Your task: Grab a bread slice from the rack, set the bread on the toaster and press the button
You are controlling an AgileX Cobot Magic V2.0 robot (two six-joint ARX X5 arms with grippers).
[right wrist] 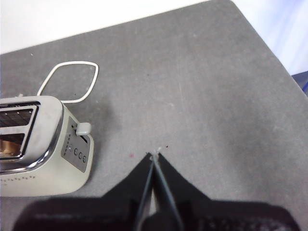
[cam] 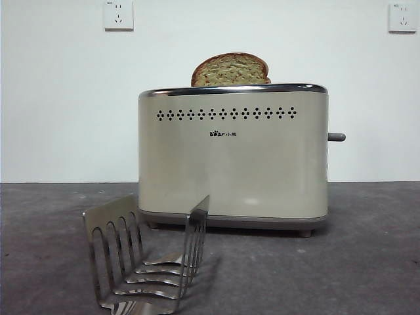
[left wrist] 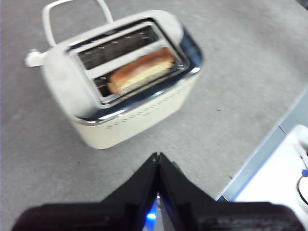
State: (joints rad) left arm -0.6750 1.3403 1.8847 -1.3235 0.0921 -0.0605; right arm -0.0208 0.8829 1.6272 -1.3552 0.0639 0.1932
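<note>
The slice of bread [cam: 230, 69] stands in the near slot of the cream toaster [cam: 233, 161], its domed top above the chrome rim. It also shows from above in the left wrist view [left wrist: 142, 71]. The grey lever button [cam: 336, 137] sticks out from the toaster's right side, high on that side; the right wrist view shows it too [right wrist: 83, 128]. The steel rack [cam: 147, 262] stands empty in front of the toaster. My left gripper [left wrist: 158, 156] is shut and empty, high above the toaster's front. My right gripper [right wrist: 154, 156] is shut and empty, high over bare table beside the button side.
The toaster's white cord [right wrist: 67, 82] loops on the grey table [right wrist: 192, 86] behind it. Two white wall sockets [cam: 118, 14] sit high on the back wall. The table's edge [left wrist: 262, 154] and a white object beyond it show in the left wrist view.
</note>
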